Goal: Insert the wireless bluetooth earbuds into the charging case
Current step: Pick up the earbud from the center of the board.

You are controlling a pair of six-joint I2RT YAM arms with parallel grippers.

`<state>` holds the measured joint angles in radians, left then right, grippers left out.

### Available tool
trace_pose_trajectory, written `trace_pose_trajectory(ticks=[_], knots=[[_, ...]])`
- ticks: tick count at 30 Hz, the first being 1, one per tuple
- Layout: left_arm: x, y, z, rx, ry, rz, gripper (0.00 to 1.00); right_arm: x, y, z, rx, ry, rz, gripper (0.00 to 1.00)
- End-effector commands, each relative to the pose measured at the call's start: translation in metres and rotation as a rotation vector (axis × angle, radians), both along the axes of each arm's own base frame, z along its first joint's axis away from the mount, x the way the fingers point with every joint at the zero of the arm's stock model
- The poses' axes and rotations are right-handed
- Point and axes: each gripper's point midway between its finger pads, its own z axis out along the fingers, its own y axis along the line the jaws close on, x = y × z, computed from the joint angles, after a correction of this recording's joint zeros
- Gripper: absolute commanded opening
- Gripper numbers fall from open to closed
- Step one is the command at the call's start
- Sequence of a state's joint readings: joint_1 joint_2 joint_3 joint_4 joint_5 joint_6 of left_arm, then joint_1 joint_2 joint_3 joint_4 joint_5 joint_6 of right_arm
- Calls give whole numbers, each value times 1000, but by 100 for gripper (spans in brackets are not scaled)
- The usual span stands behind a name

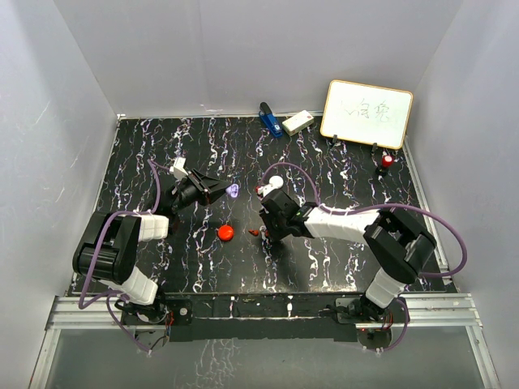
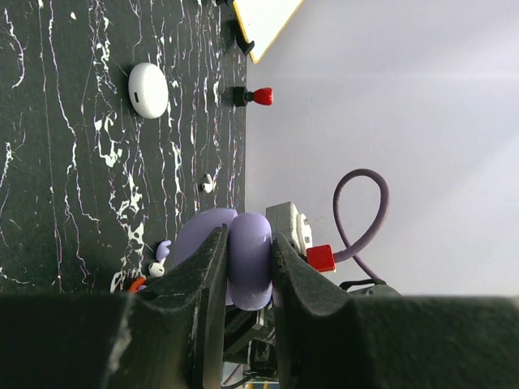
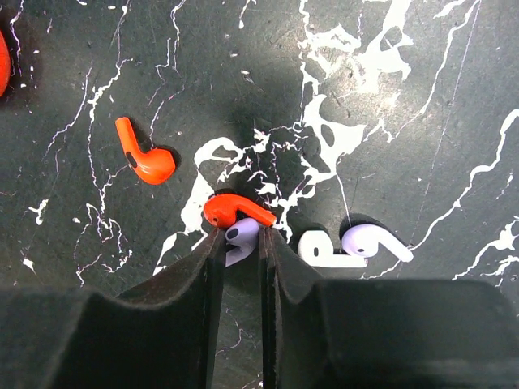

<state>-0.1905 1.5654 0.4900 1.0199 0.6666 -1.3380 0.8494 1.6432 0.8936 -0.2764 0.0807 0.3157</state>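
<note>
Purple charging case (image 2: 250, 261) clamped; red, purple, white earbuds (image 3: 148, 160) lie clustered.

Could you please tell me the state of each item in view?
Lilac rounded plastic charging case: clamped in left gripper.
Tiny lilac plastic earbud: pinched by right gripper.
Tiny red plastic earbud: loose on black marbled table.
White oval plastic case: closed, on table.
</note>
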Motion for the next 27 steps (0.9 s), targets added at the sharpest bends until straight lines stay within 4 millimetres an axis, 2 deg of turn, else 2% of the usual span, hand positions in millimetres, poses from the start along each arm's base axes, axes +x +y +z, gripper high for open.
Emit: trace_pose_trajectory(ticks=[1,6,8,17,23,27], knots=[[-2,0,18,-17,-60,-19,0,9,10,5,19,-25,-3,17],[-1,0,19,-18,-61,-27,0,14,9,16,33,-66,-21,8],[-1,-1,20,-19,-61,-35,0,20,10,31,66,-119,-32,5],[0,-6,24,-38,-40,-60,0,48,18,130,236,-440,-5,0],[4,-14,32,-60,9,-84,0,64,27,164,272,-578,28,0],[5,-19,39,-84,34,-95,0,75,31,177,280,-671,48,0]])
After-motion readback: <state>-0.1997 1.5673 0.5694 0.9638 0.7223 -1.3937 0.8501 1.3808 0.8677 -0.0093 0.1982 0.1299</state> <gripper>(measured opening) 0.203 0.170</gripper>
